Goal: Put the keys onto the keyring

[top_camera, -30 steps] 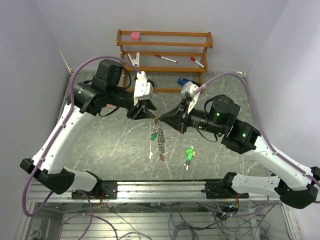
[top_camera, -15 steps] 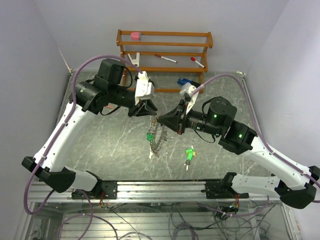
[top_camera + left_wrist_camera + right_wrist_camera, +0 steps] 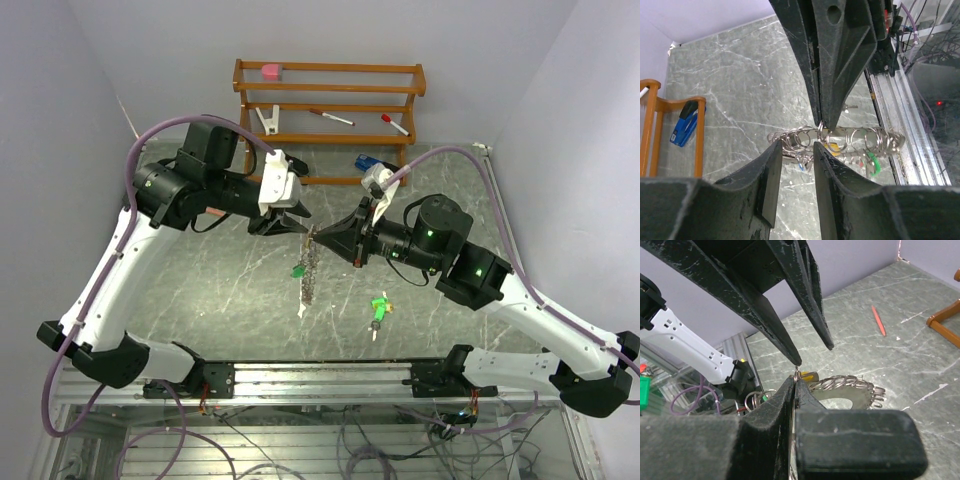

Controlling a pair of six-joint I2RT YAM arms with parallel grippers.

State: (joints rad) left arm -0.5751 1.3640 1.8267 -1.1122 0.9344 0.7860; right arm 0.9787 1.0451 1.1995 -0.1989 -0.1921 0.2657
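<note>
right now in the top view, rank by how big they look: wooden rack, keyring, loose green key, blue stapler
1. wooden rack
2. keyring, held up nearer the camera, so it may look larger
3. loose green key and blue stapler: about alike, not ranked

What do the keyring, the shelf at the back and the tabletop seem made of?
The keyring: bright metal, probably steel; its small loops glint silver. The shelf: wood, orange-brown varnish, plain rails. The tabletop: grey-green marble look, white veins, glossy; real stone or printed laminate, cannot tell.
</note>
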